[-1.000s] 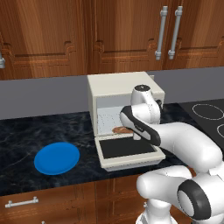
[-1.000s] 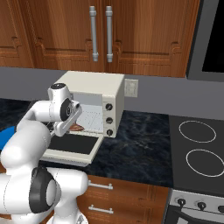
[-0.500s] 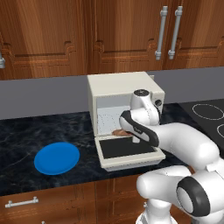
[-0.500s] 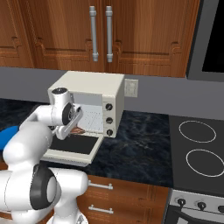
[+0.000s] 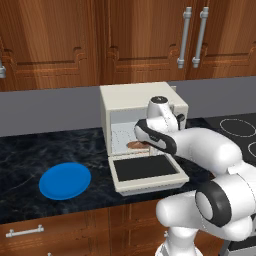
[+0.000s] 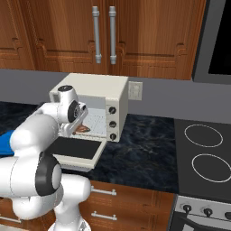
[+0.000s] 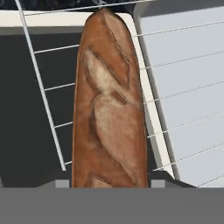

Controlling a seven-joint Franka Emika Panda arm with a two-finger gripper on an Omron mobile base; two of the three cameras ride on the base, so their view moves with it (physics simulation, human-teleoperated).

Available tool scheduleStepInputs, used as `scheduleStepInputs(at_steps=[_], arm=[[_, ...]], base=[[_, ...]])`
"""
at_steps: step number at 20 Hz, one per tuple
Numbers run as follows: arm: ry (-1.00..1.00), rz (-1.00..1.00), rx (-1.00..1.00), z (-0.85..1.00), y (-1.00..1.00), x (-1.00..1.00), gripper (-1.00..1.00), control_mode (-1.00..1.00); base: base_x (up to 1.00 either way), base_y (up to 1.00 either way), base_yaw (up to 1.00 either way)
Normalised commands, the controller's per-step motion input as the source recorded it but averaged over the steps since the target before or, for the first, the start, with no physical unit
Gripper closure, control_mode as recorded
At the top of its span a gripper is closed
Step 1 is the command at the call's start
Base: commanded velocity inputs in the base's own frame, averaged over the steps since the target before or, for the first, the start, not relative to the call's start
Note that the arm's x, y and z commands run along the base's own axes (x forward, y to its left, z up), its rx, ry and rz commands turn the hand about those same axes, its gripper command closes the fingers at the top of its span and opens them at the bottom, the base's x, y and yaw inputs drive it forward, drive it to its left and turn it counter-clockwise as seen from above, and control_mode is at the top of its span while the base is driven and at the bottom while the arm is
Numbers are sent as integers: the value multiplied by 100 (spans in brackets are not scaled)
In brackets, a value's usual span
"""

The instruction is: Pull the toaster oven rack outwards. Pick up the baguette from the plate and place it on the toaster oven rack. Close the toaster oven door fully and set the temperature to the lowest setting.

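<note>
The dark two-finger gripper (image 7: 109,183) holds its jaws part-way open around the middle of the slender brown baguette (image 7: 109,105), one fingertip (image 7: 61,183) on each side of the loaf; whether the pads actually press the crust cannot be told. From between the jaws the loaf runs straight away from the hand — a reddish-brown crust with paler, tan slashes cut diagonally along its top, tapering to a rounded far tip. Beneath it lie the thin silvery wires of the toaster oven rack (image 7: 48,87), whose outer edge wire runs to one side of the jaws, while its cross wires continue on the other side over the pale oven floor. Under the loaf and rack, the dark glass pane of the cream-framed drop-down toaster oven door (image 5: 146,169) lies folded down flat. In the left base view the gripper (image 5: 145,142) reaches into the mouth of the boxy cream-white toaster oven (image 5: 135,97), with the baguette (image 5: 135,144) a small brown shape low in the opening, just beyond the door hinge. In the right base view three small round knobs (image 6: 112,122) stand on the oven's front panel beside the hand. Well apart from the jaws, the flat round bright blue plate (image 5: 65,180) lies on the dark speckled stone counter (image 5: 30,160).
</note>
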Motion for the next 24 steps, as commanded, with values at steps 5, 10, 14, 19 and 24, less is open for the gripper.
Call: scheduleStepInputs(at_steps=[5,10,14,19,24], arm=[[1,-1,0,-10,0,51,100,-100],[0,-1,0,-35,0,29,100,-100],[0,0,0,-41,0,7,100,-100],[0,0,0,-9,0,1,100,-100],[0,0,0,0,0,0,-100,-100]], base=[[0,0,0],[0,0,0],[0,0,0],[0,0,0],[0,0,0]])
